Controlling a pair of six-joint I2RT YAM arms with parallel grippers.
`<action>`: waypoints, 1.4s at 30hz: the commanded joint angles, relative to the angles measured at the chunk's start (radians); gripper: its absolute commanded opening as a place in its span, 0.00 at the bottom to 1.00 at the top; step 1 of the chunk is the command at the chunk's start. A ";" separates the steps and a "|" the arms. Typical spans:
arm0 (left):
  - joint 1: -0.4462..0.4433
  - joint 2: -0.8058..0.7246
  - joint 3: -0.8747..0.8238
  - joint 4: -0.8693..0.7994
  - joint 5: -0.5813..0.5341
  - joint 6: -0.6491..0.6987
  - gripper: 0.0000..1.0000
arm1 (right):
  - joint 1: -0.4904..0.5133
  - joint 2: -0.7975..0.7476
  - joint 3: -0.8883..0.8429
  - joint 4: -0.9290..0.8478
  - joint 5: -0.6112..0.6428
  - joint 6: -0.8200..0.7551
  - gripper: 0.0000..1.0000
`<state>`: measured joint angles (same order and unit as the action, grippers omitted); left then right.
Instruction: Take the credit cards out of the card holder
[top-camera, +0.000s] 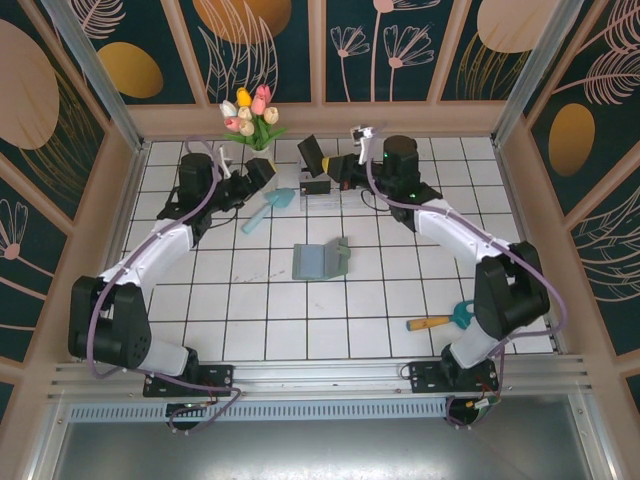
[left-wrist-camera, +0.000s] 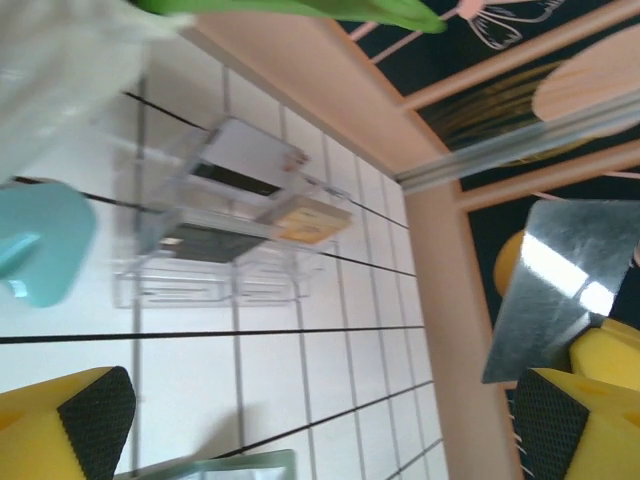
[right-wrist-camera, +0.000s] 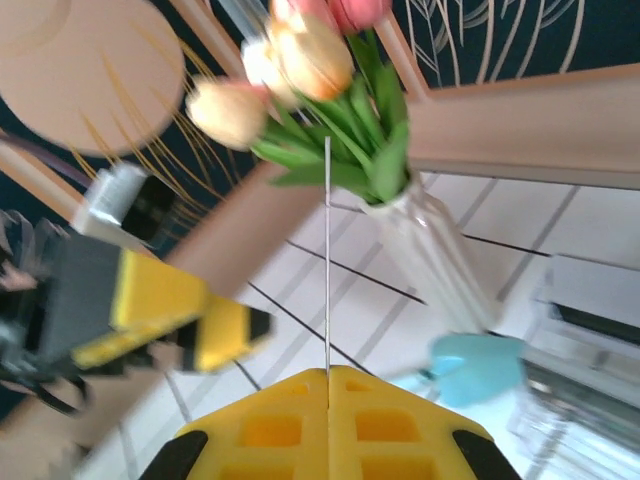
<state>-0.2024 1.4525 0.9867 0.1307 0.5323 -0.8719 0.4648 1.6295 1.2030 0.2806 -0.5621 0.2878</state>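
From above, the card holder (top-camera: 320, 261) lies unfolded at table centre; the right gripper (top-camera: 330, 165), at 12 o'clock, pinches a dark credit card (top-camera: 309, 154). Left wrist: the left gripper (left-wrist-camera: 320, 415) gapes wide, gripping nothing. Right wrist: the credit card stands edge-on between fingers pressed together.
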 joint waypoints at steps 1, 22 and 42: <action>0.042 -0.027 -0.051 -0.059 -0.011 0.070 0.99 | -0.012 0.060 0.071 -0.178 0.006 -0.334 0.00; 0.090 0.069 -0.065 -0.116 0.070 0.163 0.99 | -0.089 0.450 0.580 -0.844 -0.114 -1.322 0.00; 0.090 0.118 -0.065 -0.084 0.122 0.152 0.99 | -0.082 0.621 0.767 -0.925 -0.055 -1.522 0.00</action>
<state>-0.1169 1.5581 0.9070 0.0246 0.6250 -0.7258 0.3775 2.2288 1.9354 -0.6380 -0.6048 -1.1957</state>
